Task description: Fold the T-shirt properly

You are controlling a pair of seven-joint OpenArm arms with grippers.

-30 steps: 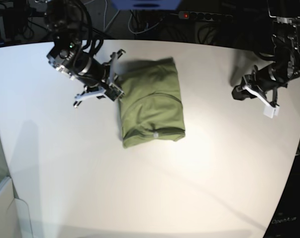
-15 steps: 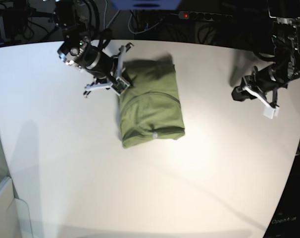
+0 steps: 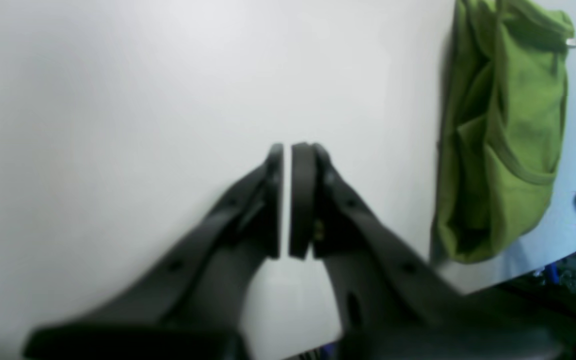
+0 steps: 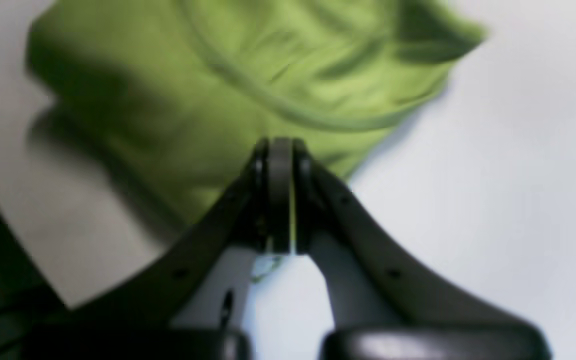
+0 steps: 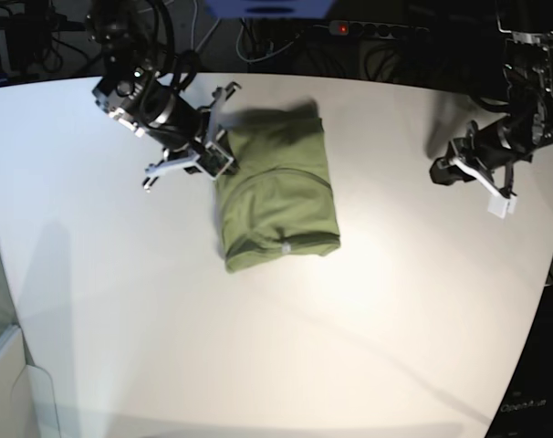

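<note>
Green T-shirt (image 5: pixel 276 187) label: base only

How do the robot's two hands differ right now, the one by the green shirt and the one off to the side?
The right hand sits at the T-shirt, its tips above the shirt's edge; the left hand sits far from the shirt, over bare table. In its own camera, the right hand's view is filled with green cloth, while the left hand's shows mostly white tabletop. Both are shut and neither plainly holds anything.

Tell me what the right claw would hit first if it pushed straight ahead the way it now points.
Probably the folded olive-green cotton T-shirt: the shut right claw points straight at it, already above its near edge. How high the claw sits above the white table is unclear.
</note>
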